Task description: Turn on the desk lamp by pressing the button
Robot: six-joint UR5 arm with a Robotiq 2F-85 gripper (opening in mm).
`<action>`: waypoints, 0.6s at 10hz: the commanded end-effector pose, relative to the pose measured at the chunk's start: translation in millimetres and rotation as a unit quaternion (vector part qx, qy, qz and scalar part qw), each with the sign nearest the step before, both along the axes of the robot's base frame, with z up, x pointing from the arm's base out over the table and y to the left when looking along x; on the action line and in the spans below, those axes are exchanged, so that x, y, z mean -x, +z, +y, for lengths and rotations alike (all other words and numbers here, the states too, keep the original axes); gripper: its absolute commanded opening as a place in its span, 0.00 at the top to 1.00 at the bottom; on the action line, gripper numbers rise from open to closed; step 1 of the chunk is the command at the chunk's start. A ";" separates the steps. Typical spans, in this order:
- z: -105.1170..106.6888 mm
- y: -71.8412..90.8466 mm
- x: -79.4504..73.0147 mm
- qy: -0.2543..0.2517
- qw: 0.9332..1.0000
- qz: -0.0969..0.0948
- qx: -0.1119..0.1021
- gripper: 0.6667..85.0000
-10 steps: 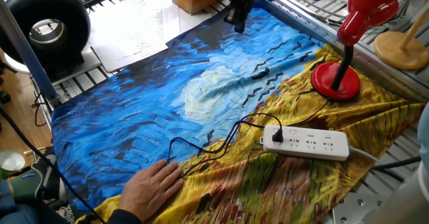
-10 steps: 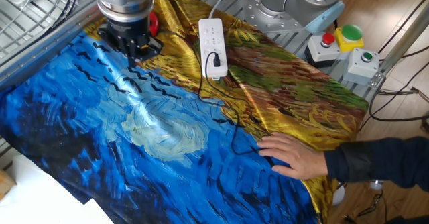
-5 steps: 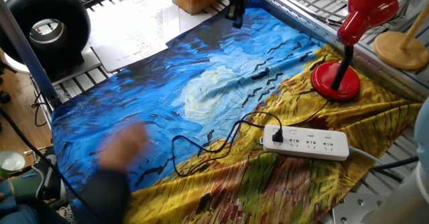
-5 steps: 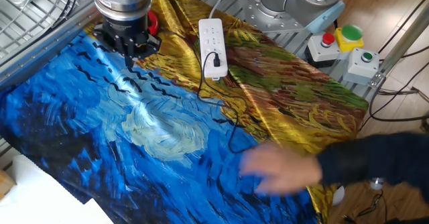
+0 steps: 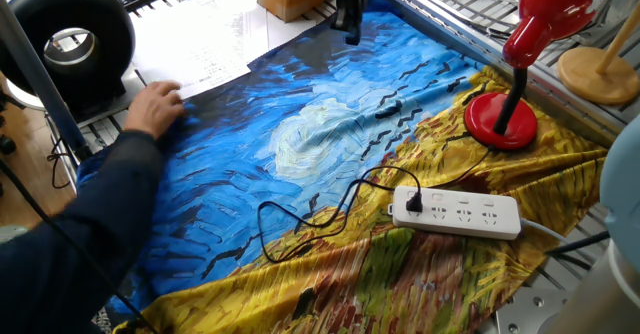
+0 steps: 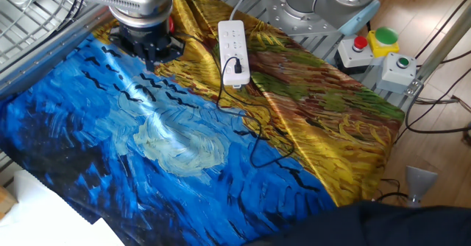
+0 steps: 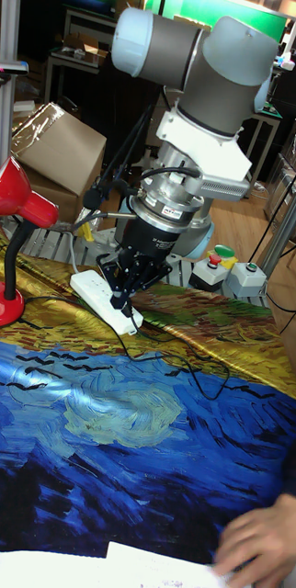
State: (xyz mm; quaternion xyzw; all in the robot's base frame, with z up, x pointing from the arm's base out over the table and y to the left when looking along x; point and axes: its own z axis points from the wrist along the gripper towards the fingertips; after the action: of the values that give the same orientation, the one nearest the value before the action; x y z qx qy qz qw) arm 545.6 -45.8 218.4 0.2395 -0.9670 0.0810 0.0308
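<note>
progress: early, button not pressed | gripper point(image 7: 120, 296) above cloth, well apart from lamp point(image 5: 525, 49) | finger state: cannot tell | left: reach base, press

A robotics lab: an industrial arm point(image 7: 189, 55) fills the upper frame, emergency-stop button boxes point(image 6: 375, 47) sit upper right, cardboard boxes point(image 7: 56, 147) stand left, cables trail across wooden floor.

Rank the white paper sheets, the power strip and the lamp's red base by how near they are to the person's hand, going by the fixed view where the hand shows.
1. Paper sheets, beside the hand.
2. Power strip, front right.
3. Lamp's red base, far right.
</note>
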 end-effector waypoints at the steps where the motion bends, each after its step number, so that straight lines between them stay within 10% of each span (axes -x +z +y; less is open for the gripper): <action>1: -4.1 2.9 -0.9 -0.046 0.999 -0.009 0.012 0.99; 6: -11.0 4.6 -17.3 -0.048 0.998 -0.042 0.024 0.99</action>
State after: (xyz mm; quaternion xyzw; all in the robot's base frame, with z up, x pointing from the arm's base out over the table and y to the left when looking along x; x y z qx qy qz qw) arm 554.5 -56.9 221.8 0.1897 -0.9755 0.1103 0.0163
